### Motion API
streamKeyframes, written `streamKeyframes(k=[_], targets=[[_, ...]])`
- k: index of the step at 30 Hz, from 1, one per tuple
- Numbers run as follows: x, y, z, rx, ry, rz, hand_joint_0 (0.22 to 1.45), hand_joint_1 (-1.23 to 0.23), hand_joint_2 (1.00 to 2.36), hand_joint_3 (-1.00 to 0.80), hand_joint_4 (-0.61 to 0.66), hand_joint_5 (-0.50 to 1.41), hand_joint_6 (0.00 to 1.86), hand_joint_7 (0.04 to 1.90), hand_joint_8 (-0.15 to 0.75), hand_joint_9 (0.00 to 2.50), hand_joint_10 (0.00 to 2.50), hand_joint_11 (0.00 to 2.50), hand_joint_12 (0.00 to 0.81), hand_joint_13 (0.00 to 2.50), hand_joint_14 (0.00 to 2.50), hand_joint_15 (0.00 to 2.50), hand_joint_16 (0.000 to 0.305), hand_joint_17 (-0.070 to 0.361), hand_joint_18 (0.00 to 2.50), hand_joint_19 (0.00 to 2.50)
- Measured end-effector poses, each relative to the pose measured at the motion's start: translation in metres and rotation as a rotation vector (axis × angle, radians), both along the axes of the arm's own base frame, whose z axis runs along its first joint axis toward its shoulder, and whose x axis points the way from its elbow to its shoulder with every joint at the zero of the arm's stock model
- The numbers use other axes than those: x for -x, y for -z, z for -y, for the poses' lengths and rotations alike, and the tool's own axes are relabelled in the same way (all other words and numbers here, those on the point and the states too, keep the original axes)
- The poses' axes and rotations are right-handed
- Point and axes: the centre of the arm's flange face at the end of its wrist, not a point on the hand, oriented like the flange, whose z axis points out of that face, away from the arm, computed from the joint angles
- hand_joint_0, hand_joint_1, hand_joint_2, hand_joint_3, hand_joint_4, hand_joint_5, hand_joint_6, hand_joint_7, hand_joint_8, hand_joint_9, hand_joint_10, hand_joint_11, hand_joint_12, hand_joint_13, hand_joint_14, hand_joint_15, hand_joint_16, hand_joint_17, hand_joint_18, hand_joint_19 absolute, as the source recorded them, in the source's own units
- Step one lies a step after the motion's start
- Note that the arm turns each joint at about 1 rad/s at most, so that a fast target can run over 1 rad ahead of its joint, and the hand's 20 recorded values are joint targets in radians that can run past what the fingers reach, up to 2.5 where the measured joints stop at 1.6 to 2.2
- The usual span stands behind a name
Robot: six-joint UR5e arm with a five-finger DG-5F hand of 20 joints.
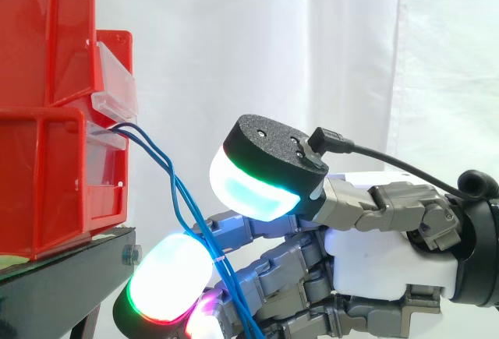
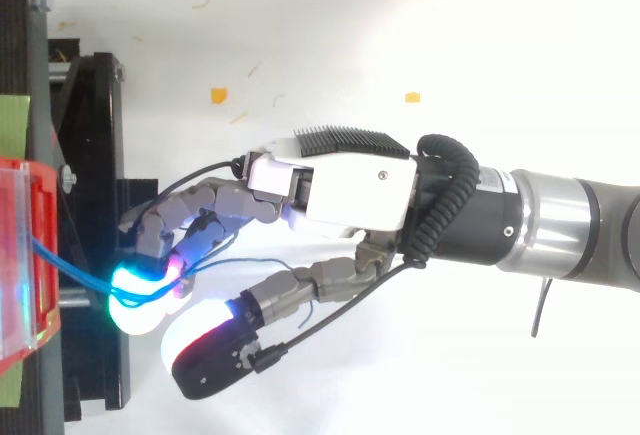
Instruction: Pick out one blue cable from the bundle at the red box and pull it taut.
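Observation:
Two blue cable strands (image 1: 173, 174) leave the clear front of the lower red box (image 1: 47, 183) and slope down to the right. They pass across the fingers (image 1: 234, 234) of my hand (image 2: 350, 190), just behind a pad glowing white, green and red. From above, a blue cable (image 2: 75, 270) runs from the red box (image 2: 25, 255) to the cyan-lit fingertips (image 2: 135, 280) and runs on under the thumb to a loose end. The fingers reach toward the box, slightly curled, with the strands loose across them. The thumb (image 1: 261, 171) stands apart above. The cables hang slack.
Two red bins are stacked on the black stand (image 1: 70, 269) at the left, the upper bin (image 1: 47, 35) with its own clear front. A white curtain hangs behind. Orange scraps (image 2: 218, 95) lie on the white floor.

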Motion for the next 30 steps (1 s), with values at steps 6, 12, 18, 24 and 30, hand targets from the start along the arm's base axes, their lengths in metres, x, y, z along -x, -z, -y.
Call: streamKeyframes(k=[6,12,18,24,30], targets=[[0.001,0.001,0.001,0.009,0.014,-0.009,0.51,-0.58,1.0,-0.5,0.2,-0.16,0.66,0.93,0.291,0.72,0.02,0.69,0.334,0.37,0.01,0.22,0.045,0.101,0.54,0.62],[0.001,0.001,0.001,0.026,0.025,-0.008,0.51,-0.59,1.0,-0.5,0.2,-0.16,0.61,1.0,0.289,0.7,0.02,0.68,0.334,0.36,0.01,0.22,0.045,0.101,0.54,0.62],[0.001,0.004,0.003,0.029,0.028,-0.012,0.51,-0.59,1.0,-0.5,0.2,-0.15,0.57,1.07,0.286,0.7,0.02,0.68,0.331,0.36,0.01,0.22,0.045,0.1,0.54,0.62],[-0.002,0.019,0.004,0.017,0.027,-0.011,0.52,-0.59,1.0,-0.5,0.2,-0.15,0.57,1.07,0.283,0.69,0.02,0.68,0.328,0.35,0.01,0.22,0.044,0.098,0.53,0.62],[-0.002,0.023,0.005,0.004,0.024,-0.012,0.54,-0.58,1.0,-0.5,0.17,-0.16,0.61,1.02,0.278,0.69,0.02,0.67,0.323,0.35,0.01,0.22,0.043,0.096,0.53,0.63]])
